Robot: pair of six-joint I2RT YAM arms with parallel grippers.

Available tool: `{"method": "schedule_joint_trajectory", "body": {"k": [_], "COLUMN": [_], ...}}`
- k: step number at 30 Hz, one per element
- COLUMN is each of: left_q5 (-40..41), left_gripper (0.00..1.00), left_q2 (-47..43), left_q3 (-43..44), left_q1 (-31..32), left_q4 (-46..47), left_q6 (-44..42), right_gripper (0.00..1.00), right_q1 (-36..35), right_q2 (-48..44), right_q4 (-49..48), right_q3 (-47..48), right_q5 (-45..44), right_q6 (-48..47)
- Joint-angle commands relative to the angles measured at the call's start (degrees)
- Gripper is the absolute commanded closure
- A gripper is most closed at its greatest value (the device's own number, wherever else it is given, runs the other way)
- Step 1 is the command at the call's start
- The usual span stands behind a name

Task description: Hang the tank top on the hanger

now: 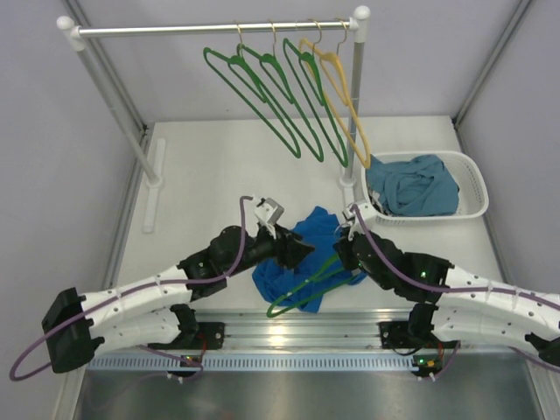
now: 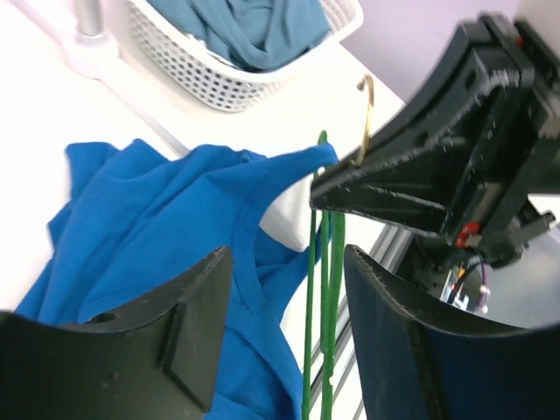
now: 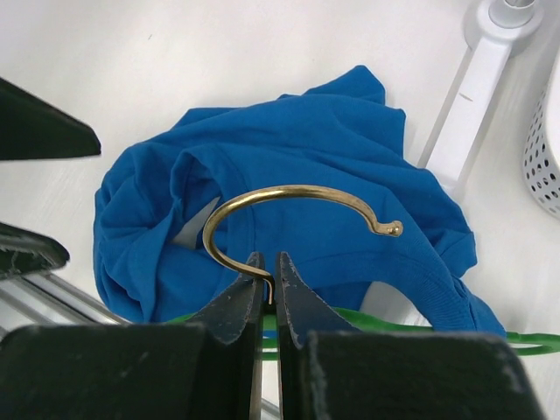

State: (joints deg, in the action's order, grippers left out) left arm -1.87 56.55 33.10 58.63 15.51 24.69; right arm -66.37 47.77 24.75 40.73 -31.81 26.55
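The royal-blue tank top (image 1: 308, 238) lies crumpled on the table between my two arms; it also fills much of the wrist views (image 2: 149, 210) (image 3: 297, 140). A green hanger (image 1: 302, 293) rests partly on and under it, with its thin green wires (image 2: 319, 280) running down the left wrist view. My right gripper (image 3: 269, 280) is shut on the stem of the hanger's brass hook (image 3: 289, 197), just above the green neck (image 3: 394, 328). My left gripper (image 2: 284, 297) is open, its fingers (image 2: 175, 341) standing wide over a tank top strap and the hanger wires, gripping neither.
A rail (image 1: 210, 29) at the back carries several green hangers (image 1: 262, 83) and a yellow one (image 1: 343, 101). At the right stands a white basket (image 1: 472, 188) holding a teal garment (image 1: 416, 185). The rack's right post base (image 3: 477, 83) is close behind the tank top.
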Motion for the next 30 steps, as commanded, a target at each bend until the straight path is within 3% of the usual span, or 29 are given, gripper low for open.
{"method": "schedule_joint_trajectory", "body": {"k": [1, 5, 10, 21, 30], "left_q5": [6.00, 4.95, -4.01, -21.15, -24.32], "left_gripper": [0.40, 0.41, 0.44, 0.54, 0.56], "left_q2": [-1.54, 2.94, 9.44, 22.45, 28.08], "left_q3": [3.63, 9.59, 11.54, 14.01, 13.04], "left_q1": [-0.27, -0.71, -1.41, -1.59, -1.33], "left_q4": [-6.79, -22.50, -26.84, -29.40, -27.11], "left_q6": [3.17, 6.33, 7.31, 5.99, 5.72], "right_gripper": [1.00, 1.00, 1.00, 1.00, 1.00], "right_q1": [-0.87, -0.87, -0.87, -0.87, -0.78], "right_q2": [-1.62, -2.85, -3.30, -4.53, -4.26], "right_q4": [-0.94, -0.50, -0.15, 0.30, 0.12], "right_q3": [0.23, -0.21, -0.74, -1.35, -1.09], "right_q5": [0.70, 0.79, 0.70, 0.35, 0.17], "right_q6": [-0.79, -0.44, -0.18, 0.52, 0.70]}}
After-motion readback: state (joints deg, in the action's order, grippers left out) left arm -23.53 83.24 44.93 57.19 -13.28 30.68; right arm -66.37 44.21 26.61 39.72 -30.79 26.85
